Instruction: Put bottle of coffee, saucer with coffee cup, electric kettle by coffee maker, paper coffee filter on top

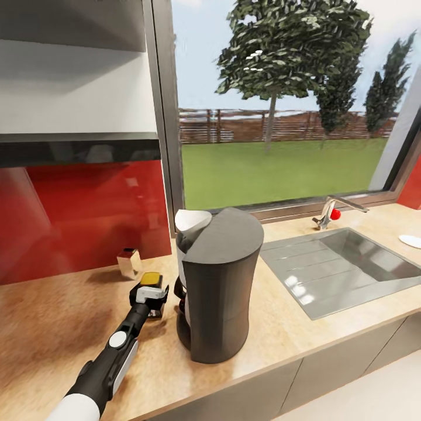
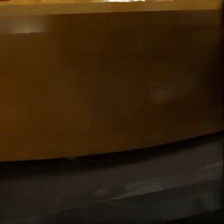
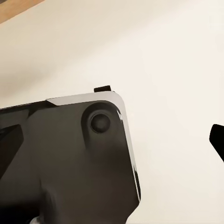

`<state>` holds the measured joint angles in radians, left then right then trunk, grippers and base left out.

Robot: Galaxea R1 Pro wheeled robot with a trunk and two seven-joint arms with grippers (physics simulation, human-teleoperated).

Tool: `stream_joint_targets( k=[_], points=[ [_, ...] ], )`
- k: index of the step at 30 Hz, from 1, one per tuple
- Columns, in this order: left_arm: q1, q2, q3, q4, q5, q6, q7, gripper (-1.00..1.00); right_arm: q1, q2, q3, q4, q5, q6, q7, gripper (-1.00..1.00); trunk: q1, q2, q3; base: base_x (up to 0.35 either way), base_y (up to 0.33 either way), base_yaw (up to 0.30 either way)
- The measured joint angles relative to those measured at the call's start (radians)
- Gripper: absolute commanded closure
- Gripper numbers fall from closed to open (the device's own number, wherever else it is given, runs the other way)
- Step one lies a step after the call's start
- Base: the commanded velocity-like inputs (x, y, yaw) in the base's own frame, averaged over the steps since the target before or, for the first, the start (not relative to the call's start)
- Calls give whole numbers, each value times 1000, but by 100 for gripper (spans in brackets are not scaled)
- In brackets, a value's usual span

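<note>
The tall black coffee maker (image 1: 221,286) stands on the beige kitchen countertop (image 1: 52,327), seen from its back. A pale paper coffee filter (image 1: 192,220) rests on its top. Just left of it, my left gripper (image 1: 153,299) is shut on the bottle of coffee, whose tan-yellow lid (image 1: 152,278) pokes up above the fingers. That lid (image 2: 107,84) looms very close in the left wrist view. The bottle sits low, at the countertop; whether it touches is hidden. A white saucer (image 1: 411,240) lies at the far right. One dark fingertip (image 3: 217,139) of my right gripper shows over pale floor.
A small shiny metallic box (image 1: 130,263) stands behind the bottle by the red backsplash. The steel sink (image 1: 345,269) and its faucet (image 1: 330,213) lie right of the coffee maker, under a large window. A dark ledge (image 1: 76,149) hangs above the left counter.
</note>
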<state>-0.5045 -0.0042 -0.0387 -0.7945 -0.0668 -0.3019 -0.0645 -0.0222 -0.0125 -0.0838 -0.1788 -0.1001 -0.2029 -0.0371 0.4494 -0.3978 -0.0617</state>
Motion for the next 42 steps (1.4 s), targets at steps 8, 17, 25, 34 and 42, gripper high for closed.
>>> stream_joint_targets(
  k=[8, 17, 25, 34, 42],
  points=[
    [1, 0, -1, -1, -1, 0, -1, -100, 0, 0, 0, 0, 0, 0, 0, -100, 0, 0, 0, -217, 0, 0],
    [1, 0, -2, -2, 0, 0, -1, -100, 0, 0, 0, 0, 0, 0, 0, -100, 0, 0, 0, -28, 0, 0],
    [1, 0, -2, -2, 0, 0, -1, -100, 0, 0, 0, 0, 0, 0, 0, -100, 0, 0, 0, 0, 0, 0],
    [1, 0, -1, -3, 0, 0, 0, -100, 0, 1, 0, 0, 0, 0, 0, -100, 0, 0, 0, -138, 0, 0],
    [1, 0, -1, -2, -1, 0, 0, -100, 0, 1, 0, 0, 0, 0, 0, -100, 1, 0, 0, -328, 0, 0]
  ],
)
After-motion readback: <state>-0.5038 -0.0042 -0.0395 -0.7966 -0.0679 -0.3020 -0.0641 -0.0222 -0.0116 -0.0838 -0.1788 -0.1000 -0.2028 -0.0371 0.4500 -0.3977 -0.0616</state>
